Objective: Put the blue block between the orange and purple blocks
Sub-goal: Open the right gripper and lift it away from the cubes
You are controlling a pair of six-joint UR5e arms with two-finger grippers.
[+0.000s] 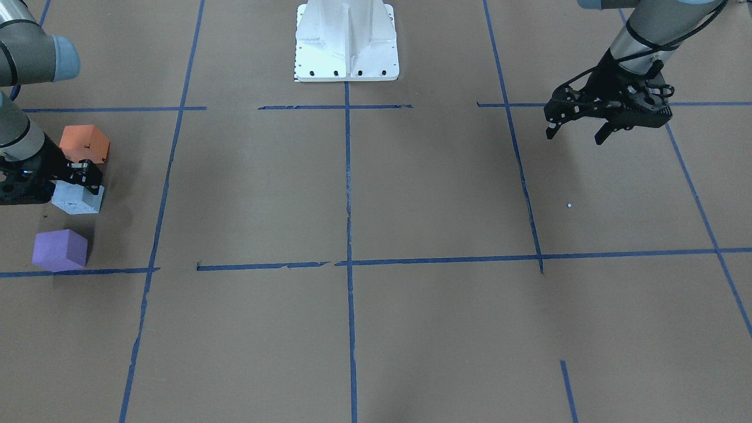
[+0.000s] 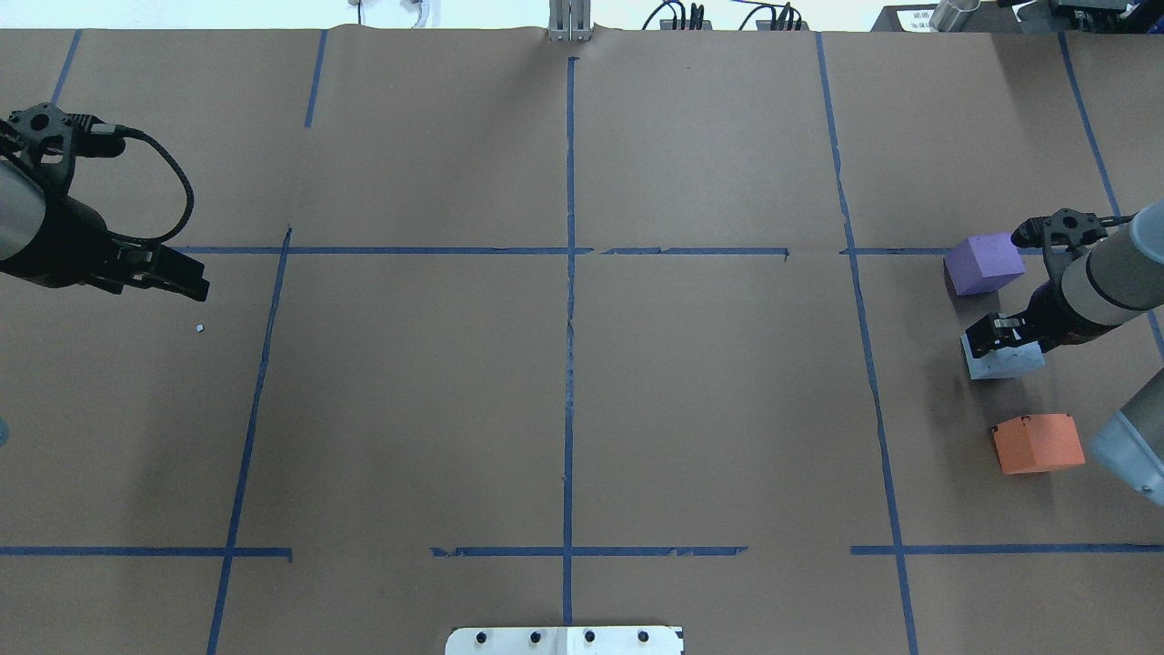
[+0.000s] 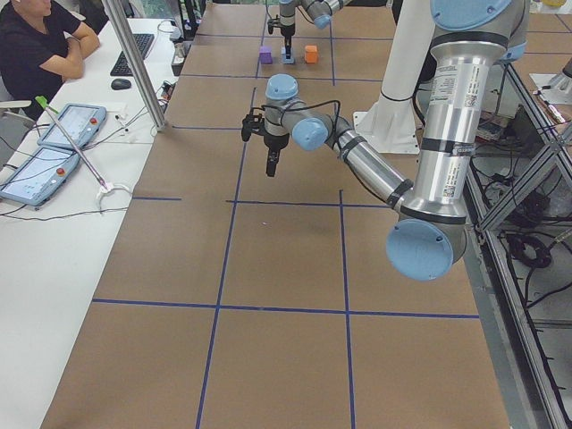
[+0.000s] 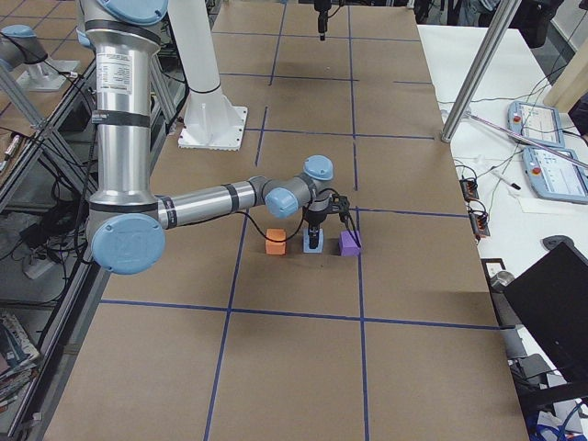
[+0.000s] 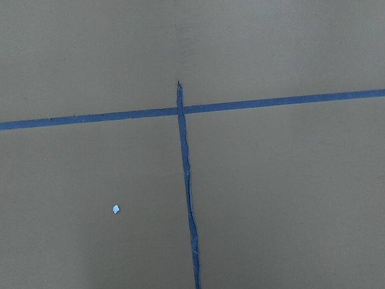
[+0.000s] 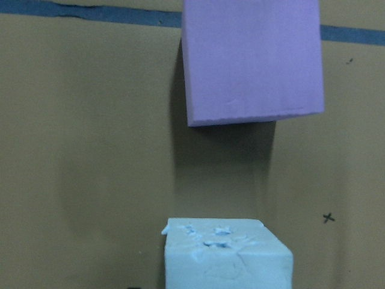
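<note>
The pale blue block (image 1: 76, 200) rests on the table between the orange block (image 1: 85, 143) and the purple block (image 1: 59, 249), in a rough row near the table's right end. My right gripper (image 1: 87, 179) stands straight down over the blue block, its fingers straddling the block's top and opening. In the overhead view the blue block (image 2: 1005, 364) lies between purple (image 2: 982, 262) and orange (image 2: 1037, 443). The right wrist view shows the purple block (image 6: 252, 60) ahead of the blue block (image 6: 228, 256). My left gripper (image 1: 574, 136) is open and empty, hovering far away.
The table is brown paper with a grid of blue tape lines (image 2: 569, 273). The white robot base (image 1: 346, 41) stands at the table's near edge. A small white speck (image 5: 115, 209) lies under the left gripper. An operator's table with tablets (image 3: 54, 143) stands beside the far side.
</note>
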